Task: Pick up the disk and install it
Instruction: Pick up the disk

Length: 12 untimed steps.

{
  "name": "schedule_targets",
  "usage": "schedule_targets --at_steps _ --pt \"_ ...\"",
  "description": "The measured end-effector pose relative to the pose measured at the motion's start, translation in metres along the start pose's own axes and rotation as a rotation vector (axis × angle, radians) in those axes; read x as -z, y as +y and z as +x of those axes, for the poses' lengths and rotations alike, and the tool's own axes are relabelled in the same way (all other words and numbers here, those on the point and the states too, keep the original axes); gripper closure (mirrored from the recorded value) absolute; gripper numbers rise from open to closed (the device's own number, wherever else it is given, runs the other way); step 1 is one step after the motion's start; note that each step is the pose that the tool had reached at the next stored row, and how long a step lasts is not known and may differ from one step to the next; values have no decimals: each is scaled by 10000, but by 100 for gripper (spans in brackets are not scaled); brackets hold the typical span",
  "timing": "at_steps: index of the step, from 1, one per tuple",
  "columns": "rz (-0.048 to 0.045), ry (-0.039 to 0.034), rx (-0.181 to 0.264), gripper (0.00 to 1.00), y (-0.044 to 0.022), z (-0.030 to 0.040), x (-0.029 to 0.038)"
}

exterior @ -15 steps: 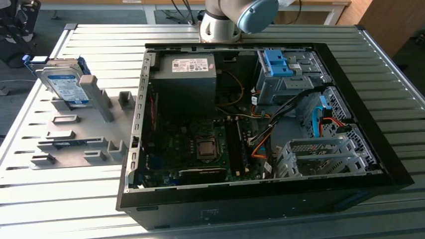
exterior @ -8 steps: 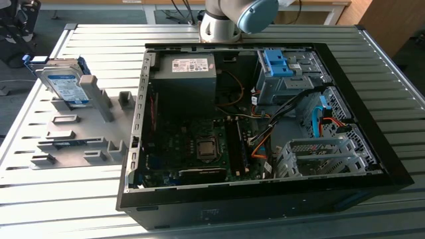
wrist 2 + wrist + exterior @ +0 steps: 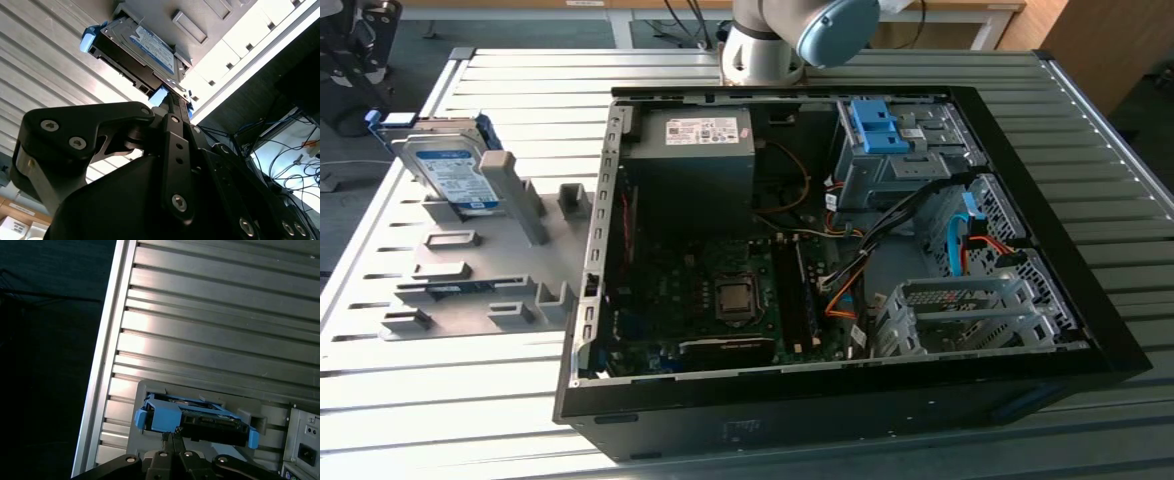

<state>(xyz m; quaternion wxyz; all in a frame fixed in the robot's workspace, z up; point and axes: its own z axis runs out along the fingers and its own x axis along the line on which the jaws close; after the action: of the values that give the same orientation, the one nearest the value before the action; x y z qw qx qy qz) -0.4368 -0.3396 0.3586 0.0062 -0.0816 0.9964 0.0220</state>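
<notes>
black gripper [image 3: 169,436]: jaws pinched together, empty | flat silver blue-railed disk [image 3: 447,170]: on edge in grey holder [image 3: 454,272] | long axis along ribbed aluminium table [image 3: 534,75] slats, by exterior view's left edge

One high view, two close ones.
The exterior view looked steeply down on the open computer case [image 3: 1110,335] and slatted table [image 3: 454,420]; both wrist views faced the disk [image 3: 145,47] [image 3: 195,420] from close by, a thing they shared with the exterior view's left [image 3: 447,165].

Slatted table [image 3: 520,420], open computer case [image 3: 854,425]; grey fixture [image 3: 467,265]
</notes>
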Motion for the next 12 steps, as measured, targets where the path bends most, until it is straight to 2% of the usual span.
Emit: schedule_targets --at_steps 12 --pt "-1 2 66 89 0 0 0"
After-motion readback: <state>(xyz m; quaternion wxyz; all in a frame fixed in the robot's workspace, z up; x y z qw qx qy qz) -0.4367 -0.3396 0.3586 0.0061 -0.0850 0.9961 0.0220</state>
